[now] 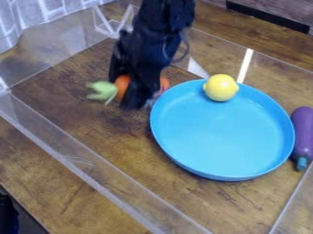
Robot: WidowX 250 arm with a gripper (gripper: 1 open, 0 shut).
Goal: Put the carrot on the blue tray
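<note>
My black gripper (132, 85) is shut on the carrot (119, 90), an orange stub with a blurred pale green top sticking out to the left. The carrot hangs above the wooden table, just left of the blue tray (232, 132). The tray is a large round shallow dish on the right side of the table. The arm comes down from the top of the view and hides most of the carrot's orange body.
A yellow round fruit (221, 87) sits on the tray's far rim area. A purple eggplant (301, 132) lies right of the tray. A clear plastic wall (73, 164) runs along the table's left and front.
</note>
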